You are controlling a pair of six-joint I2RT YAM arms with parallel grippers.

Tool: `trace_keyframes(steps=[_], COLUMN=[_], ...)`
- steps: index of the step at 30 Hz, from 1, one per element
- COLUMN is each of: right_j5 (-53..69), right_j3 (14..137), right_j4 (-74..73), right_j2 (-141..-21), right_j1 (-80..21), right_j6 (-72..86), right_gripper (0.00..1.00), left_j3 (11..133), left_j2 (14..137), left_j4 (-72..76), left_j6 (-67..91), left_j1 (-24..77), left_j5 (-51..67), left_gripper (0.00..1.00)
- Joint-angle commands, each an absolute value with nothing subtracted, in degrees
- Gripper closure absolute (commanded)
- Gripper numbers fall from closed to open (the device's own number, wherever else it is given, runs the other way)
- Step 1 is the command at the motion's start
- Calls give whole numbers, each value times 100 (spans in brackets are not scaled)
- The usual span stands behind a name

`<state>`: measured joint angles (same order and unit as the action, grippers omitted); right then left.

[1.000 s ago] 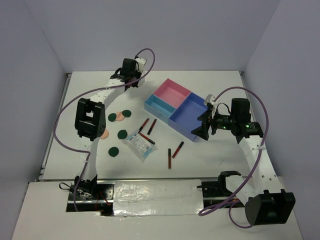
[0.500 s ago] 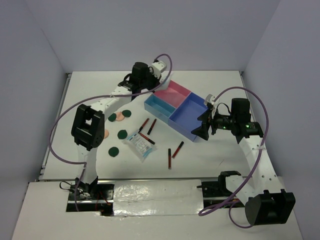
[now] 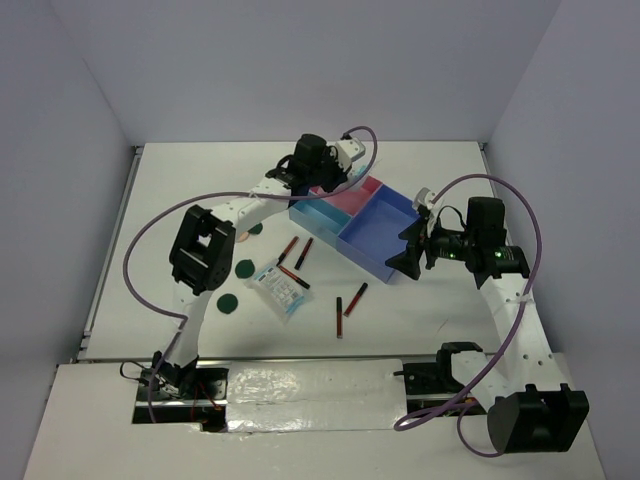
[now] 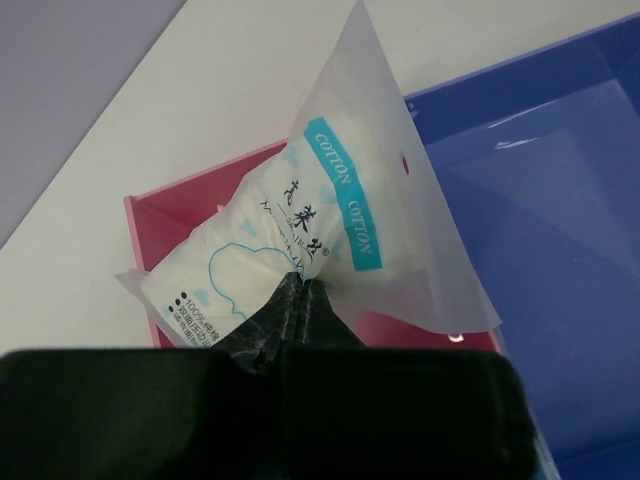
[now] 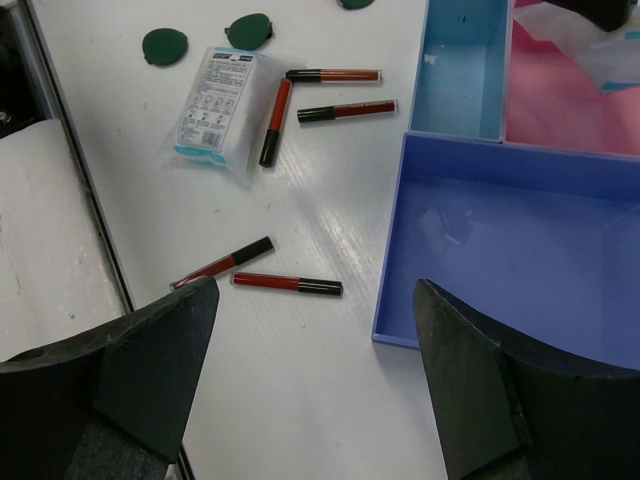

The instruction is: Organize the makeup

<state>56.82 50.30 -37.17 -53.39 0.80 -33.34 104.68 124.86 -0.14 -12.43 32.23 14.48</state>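
My left gripper (image 3: 336, 176) is shut on a white blue-printed packet (image 4: 318, 222) and holds it over the pink compartment (image 4: 142, 232) of the blue tray (image 3: 382, 232). A second packet (image 3: 279, 289) lies on the table and also shows in the right wrist view (image 5: 215, 112). Several red-and-black sticks lie round it, three beside it (image 3: 303, 252) and two nearer the front (image 3: 354, 298); two of them lie in front and to the left of my right gripper (image 5: 287, 284). Dark green discs (image 3: 245, 268) lie to the left. My right gripper (image 3: 406, 256) is open and empty at the tray's near right corner.
The tray has a pink, a light-blue (image 5: 458, 70) and a large blue compartment (image 5: 500, 250). The left arm's links (image 3: 205, 248) reach across the table's left half and hide part of the discs. White walls stand round the table.
My left arm has swung right from the table's back left to over the tray's pink compartment, carrying the packet. The right arm has barely moved.
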Motion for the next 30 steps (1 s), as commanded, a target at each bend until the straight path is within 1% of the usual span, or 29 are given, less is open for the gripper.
trace_keyframes(steps=[1,3,4,6,7,8,10,11,15,17,18,19,20,21,22,23,24,25,26,27,28,29,30], right_j5=[5783,5801,5801,5810,5818,5827,5915,5941,6021,6047,6047,5916,5776,5618,5216,4942,4670,4493,4274,4115,3887,3328,3113], right_j3=[5150,5159,5168,5185,5177,5185,5194,5186,5264,5404,5457,5519,5641,5703,5800,5818,5836,5845,5923,5976,6133,6248,6380], right_j4=[-3709,-3683,-3691,-3726,-3753,-3788,-3963,-4016,-4402,-4561,-4675,-4684,-4589,-4562,-4483,-4169,-4001,-3851,-3728,-3466,-3341,-3192,-3190], right_j2=[-5238,-5247,-5256,-5247,-5256,-5247,-5265,-5282,-5413,-5519,-5659,-5738,-5905,-5985,-6055,-6117,-6230,-6284,-6371,-6581,-6696,-6993,-7187], right_j1=[114,114,123,114,114,114,114,106,97,53,35,-148,-463,-675,-929,-1193,-1717,-1931,-2125,-2501,-2714,-2942,-3353], right_j6=[-3384,-3366,-3366,-3401,-3427,-3541,-3717,-3892,-4314,-4473,-4561,-4518,-4387,-4168,-4044,-3834,-3597,-3221,-3025,-2797,-2325,-2129,-1988], right_gripper=[14,14,14,14,14,14,13,13,13,12,12,13,19,21,25,33,35,37,43,44,45,43,42], left_j3=[10845,11108,11196,11311,11251,11189,10979,10951,10890,10758,10706,10522,10381,10206,9804,9574,9328,8786,8537,8003,7711,7447,6940], left_j2=[12665,12858,12954,12973,12894,12833,12596,12516,12147,11822,11691,11394,11225,11032,10621,10408,9954,9706,9494,9057,8827,8624,8178], left_j4=[45,-148,-210,-281,-255,-124,-53,147,97,88,36,18,18,18,18,18,18,-156,-210,-289,-360,-386,-422], left_j6=[-1564,-1635,-1635,-1591,-1530,-1494,-1433,-1398,-1240,-1047,-941,-610,-372,-126,564,876,1453,1711,1984,2387,2521,2601,2645], left_j1=[3217,3217,3217,3226,3234,3243,3269,3270,3270,3252,3191,3147,2990,2875,2761,2473,2296,2120,1727,1514,1312,970,836], left_j5=[1284,1196,1187,1169,1134,1108,1125,1134,1134,925,871,827,739,703,694,703,834,957,1115,1516,1721,1888,2055], left_gripper=[100,95,83,66,51,45,36,34,33,45,54,82,95,100,100,100,100,100,100,100,96,91,79])
